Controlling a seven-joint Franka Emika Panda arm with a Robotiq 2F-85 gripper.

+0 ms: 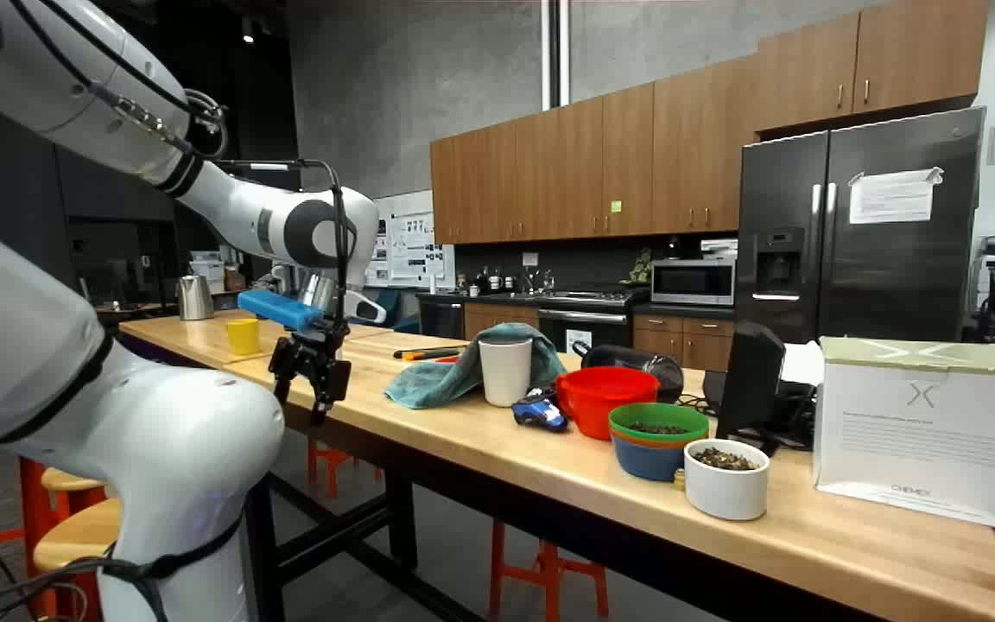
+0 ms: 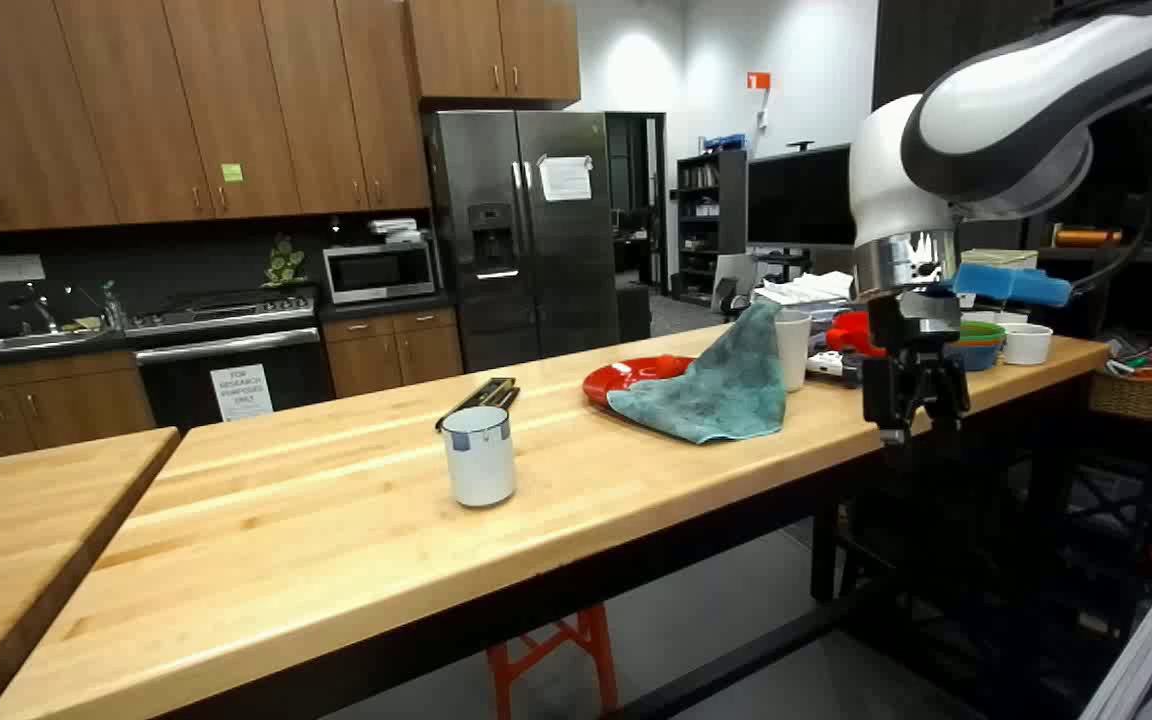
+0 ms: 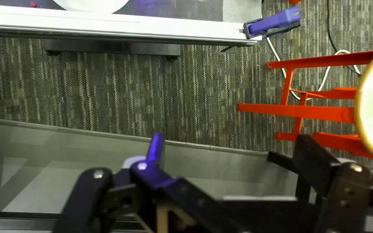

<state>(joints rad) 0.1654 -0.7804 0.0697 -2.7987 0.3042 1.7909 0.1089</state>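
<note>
One empty tool (image 2: 921, 430), fingers (image 3: 314, 161) spread, hangs beside the counter (image 2: 336, 500), and I'd worry a low inward sweep might clip its edge or shove the teal cloth (image 2: 716, 390) on top against the white cup (image 1: 505, 373).

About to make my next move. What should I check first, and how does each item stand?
1. Gripper open: ok, fingers apart.
2. Grip empty: ok, nothing shows between the fingers.
3. Gripper over table: not ok, wrist view shows floor below.
4. Mug upright: ok.
5. White cup upright: ok.
6. Towel clear of white cup: cannot tell, contact unclear.
</note>
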